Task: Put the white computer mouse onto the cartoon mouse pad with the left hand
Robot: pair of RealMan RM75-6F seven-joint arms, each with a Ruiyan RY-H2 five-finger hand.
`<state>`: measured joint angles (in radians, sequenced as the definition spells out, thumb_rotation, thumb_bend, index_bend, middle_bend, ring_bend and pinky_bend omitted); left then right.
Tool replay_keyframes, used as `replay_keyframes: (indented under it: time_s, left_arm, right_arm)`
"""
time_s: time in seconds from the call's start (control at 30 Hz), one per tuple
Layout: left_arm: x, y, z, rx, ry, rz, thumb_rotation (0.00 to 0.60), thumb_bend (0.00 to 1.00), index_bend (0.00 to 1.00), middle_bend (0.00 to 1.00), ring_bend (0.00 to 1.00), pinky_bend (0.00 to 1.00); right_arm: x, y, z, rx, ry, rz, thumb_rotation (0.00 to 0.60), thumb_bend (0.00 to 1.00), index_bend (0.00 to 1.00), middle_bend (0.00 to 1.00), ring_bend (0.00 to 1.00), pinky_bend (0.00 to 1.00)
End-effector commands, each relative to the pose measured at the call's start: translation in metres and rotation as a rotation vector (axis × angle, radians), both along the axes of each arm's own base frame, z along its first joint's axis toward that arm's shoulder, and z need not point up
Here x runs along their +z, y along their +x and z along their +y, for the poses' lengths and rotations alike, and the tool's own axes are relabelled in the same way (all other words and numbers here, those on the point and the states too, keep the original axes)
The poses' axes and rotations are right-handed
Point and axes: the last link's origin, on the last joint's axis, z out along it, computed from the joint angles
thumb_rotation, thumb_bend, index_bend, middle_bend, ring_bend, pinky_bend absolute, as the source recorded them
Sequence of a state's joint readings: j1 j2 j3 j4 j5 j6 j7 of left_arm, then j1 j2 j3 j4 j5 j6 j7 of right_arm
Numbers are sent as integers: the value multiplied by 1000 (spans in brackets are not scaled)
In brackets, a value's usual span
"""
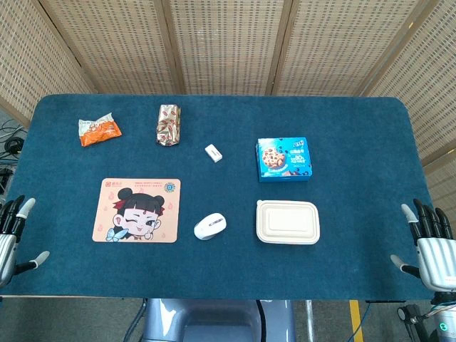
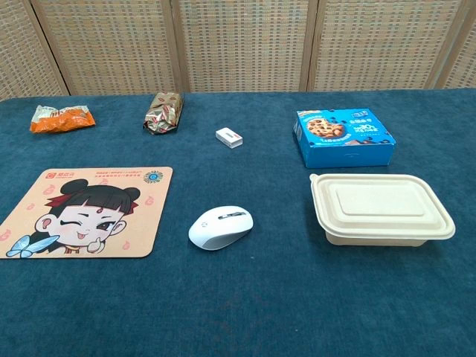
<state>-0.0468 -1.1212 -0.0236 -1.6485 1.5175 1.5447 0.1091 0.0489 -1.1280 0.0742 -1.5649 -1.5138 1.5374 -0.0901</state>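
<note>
The white computer mouse point(image 1: 210, 226) point(image 2: 220, 227) lies on the blue cloth near the front middle of the table. Just to its left is the cartoon mouse pad point(image 1: 137, 210) point(image 2: 89, 211), flat, with nothing on it. My left hand point(image 1: 13, 235) hangs off the table's left front corner, fingers spread, holding nothing, far from the mouse. My right hand point(image 1: 429, 242) is at the right front corner, also spread and empty. Neither hand shows in the chest view.
A beige lidded food box point(image 1: 287, 221) point(image 2: 381, 207) sits right of the mouse. Behind it is a blue cookie box point(image 1: 284, 159) point(image 2: 343, 137). Further back lie a small white eraser point(image 1: 213, 152) point(image 2: 229, 137), a gold snack pack point(image 1: 168, 124) point(image 2: 163, 112) and an orange packet point(image 1: 98, 130) point(image 2: 62, 117).
</note>
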Motion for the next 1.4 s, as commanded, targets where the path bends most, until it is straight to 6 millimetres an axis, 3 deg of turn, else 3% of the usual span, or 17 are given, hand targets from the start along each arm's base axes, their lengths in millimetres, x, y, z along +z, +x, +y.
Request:
replay_keyframes:
  time_s: [0.03, 0.17, 0.27, 0.57, 0.67, 0.73, 0.93, 1.2, 1.4]
  left_arm:
    - [-1, 0, 1, 1, -3, 0, 600, 0, 0, 0, 0, 0]
    - [-6, 1, 10, -1, -13, -18, 600, 0, 0, 0, 0, 0]
    - [-21, 17, 37, -61, -64, -91, 600, 0, 0, 0, 0, 0]
    - [-97, 104, 105, -296, -356, -119, 600, 0, 0, 0, 0, 0]
    - [-120, 127, 114, -328, -414, -119, 600, 0, 0, 0, 0, 0]
    - [-147, 152, 122, -351, -478, -123, 600, 0, 0, 0, 0, 0]
    - [-194, 188, 129, -325, -576, -156, 600, 0, 0, 0, 0, 0]
    - [-238, 217, 136, -301, -621, -177, 600, 0, 0, 0, 0, 0]
    - [-258, 228, 143, -288, -611, -137, 600, 0, 0, 0, 0, 0]
  right_arm:
    - [1, -1, 0, -5, 1, -4, 600, 0, 0, 0, 0, 0]
    - [1, -1, -1, -6, 5, -9, 600, 0, 0, 0, 0, 0]
    - [2, 0, -2, -5, 6, -14, 600, 0, 0, 0, 0, 0]
    - [5, -3, -6, -22, 8, -32, 600, 0, 0, 0, 0, 0]
    - [7, -5, -6, -30, 7, -40, 600, 0, 0, 0, 0, 0]
    - [9, -7, -7, -38, 7, -51, 600, 0, 0, 0, 0, 0]
    - [11, -11, -9, -48, 13, -70, 600, 0, 0, 0, 0, 0]
    - [12, -13, -10, -55, 19, -83, 600, 0, 0, 0, 0, 0]
    - [14, -16, -12, -67, 19, -92, 600, 0, 0, 0, 0, 0]
